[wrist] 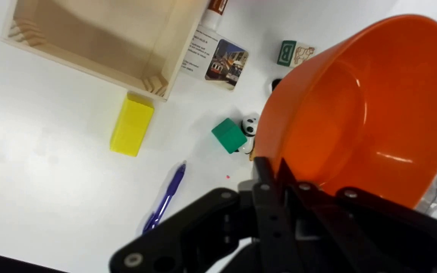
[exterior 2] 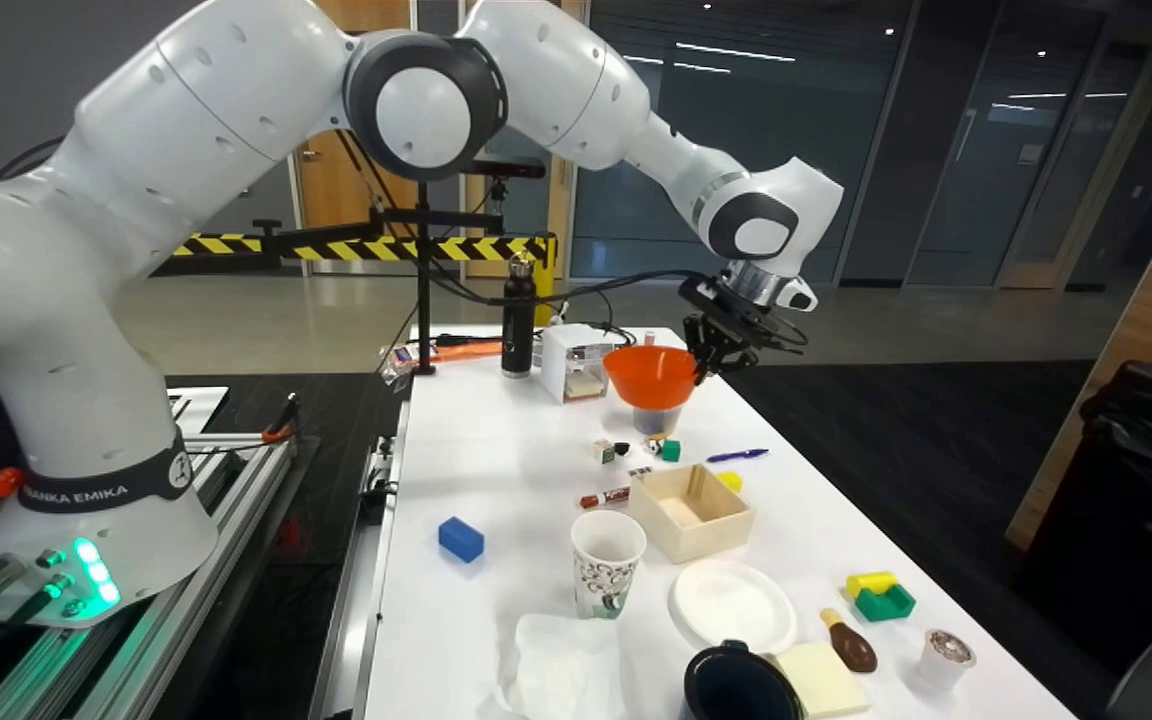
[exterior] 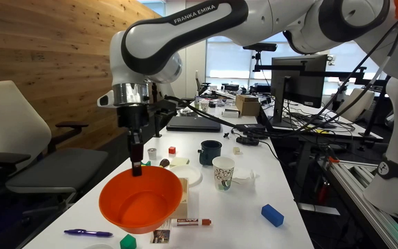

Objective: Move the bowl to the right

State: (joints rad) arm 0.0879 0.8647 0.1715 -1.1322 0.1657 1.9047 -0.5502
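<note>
One orange bowl (exterior: 140, 204) hangs above the desk (exterior: 240, 224), gripped at its rim.
The gripper (wrist: 274, 168) is closed on the bowl's wall, one finger inside and one outside. In an exterior view, a small container (exterior 2: 656, 421) shows just below the bowl; whether they touch, I cannot tell. A purple pen (wrist: 166, 197) and green block (wrist: 229, 135) lie on the desk.

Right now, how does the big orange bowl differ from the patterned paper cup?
The bowl is plain bright orange; the paper cup is white with a printed pattern. The bowl is wide, while the cup is narrow and taller than wide. The gripper pinches the bowl by its rim; the cup stands upright on the table, not touched by the gripper. Both are round and open at the top.
</note>
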